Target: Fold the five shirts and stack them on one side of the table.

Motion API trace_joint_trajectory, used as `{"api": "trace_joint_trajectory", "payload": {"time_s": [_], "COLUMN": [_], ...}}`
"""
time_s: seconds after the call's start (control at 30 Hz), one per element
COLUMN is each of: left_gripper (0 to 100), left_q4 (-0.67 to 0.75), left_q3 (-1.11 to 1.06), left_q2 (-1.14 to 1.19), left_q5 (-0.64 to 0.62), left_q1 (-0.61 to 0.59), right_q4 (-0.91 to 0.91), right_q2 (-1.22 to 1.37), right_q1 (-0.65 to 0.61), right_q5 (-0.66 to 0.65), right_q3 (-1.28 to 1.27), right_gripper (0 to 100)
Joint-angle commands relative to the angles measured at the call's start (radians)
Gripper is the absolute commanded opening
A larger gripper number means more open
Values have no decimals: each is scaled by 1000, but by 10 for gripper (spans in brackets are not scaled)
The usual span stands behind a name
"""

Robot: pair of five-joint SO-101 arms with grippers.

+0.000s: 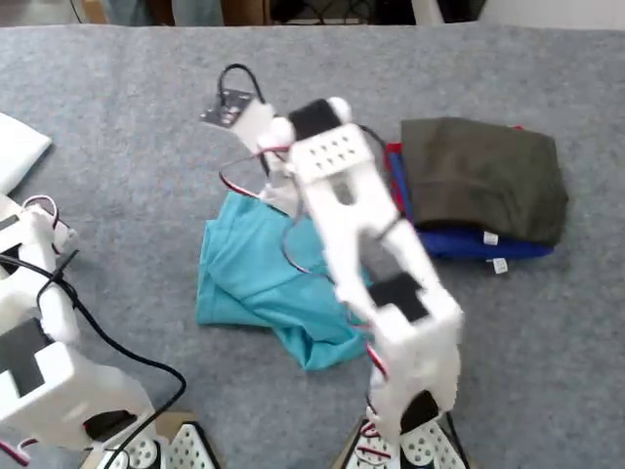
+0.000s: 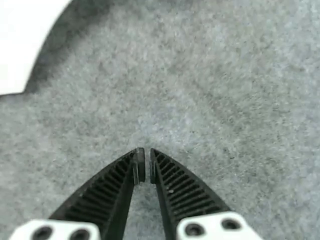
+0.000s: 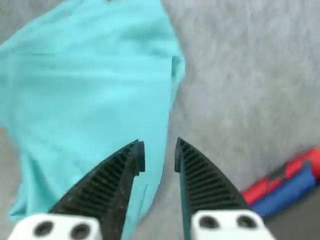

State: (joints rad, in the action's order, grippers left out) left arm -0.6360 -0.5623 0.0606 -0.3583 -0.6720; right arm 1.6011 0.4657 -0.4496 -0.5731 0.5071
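Right now my right pincer (image 3: 159, 152) hangs over the edge of the teal shirt (image 1: 256, 278), where the cloth meets the grey table (image 1: 117, 107). Its fingers stand a little apart with nothing between them. The tips do not touch the cloth.

The teal shirt lies rumpled and loosely bunched just left of the middle of the high view, with one corner trailing toward the lower centre. My right arm (image 1: 376, 264) runs from the bottom centre of that view up across the shirt's right side, hiding part of it.

Right of centre, in the upper half of the high view, sits a stack of folded shirts. The olive shirt (image 1: 483, 176) is on top, and the blue shirt (image 1: 469, 244) shows beneath it along the lower edge. A thin strip of the red shirt (image 1: 394, 153) peeks out on the stack's left side. Two small white labels (image 1: 491, 238) show at the stack's lower edge. The stack lies near the teal shirt but apart from it.

My left arm (image 1: 44, 376) stands at the lower left of the high view. My left pincer (image 2: 144, 165) is above bare table, its fingers brought together with only a hairline gap and holding nothing. A flat white object (image 1: 18, 147) lies at the left edge of the high view, near that pincer.
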Motion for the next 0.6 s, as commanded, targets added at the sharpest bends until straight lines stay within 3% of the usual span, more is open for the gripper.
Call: {"api": "trace_joint_trajectory", "payload": {"time_s": [0.0, 0.13, 0.23, 0.57], "left_gripper": [51, 51, 51, 51], "left_q4": [-5, -2, -2, -2], "left_q3": [51, 54, 54, 58], "left_q2": [-6, -6, -6, -3], "left_q5": [-5, -5, -5, -5], "left_q1": [-8, -7, -7, -5], "right_q4": [68, 164, 166, 166], "right_q2": [252, 518, 622, 458], "right_q1": [-52, -89, -91, -57], "right_q5": [6, 8, 29, 28], "right_q3": [415, 779, 923, 670], "right_gripper": [126, 202, 198, 198]}}
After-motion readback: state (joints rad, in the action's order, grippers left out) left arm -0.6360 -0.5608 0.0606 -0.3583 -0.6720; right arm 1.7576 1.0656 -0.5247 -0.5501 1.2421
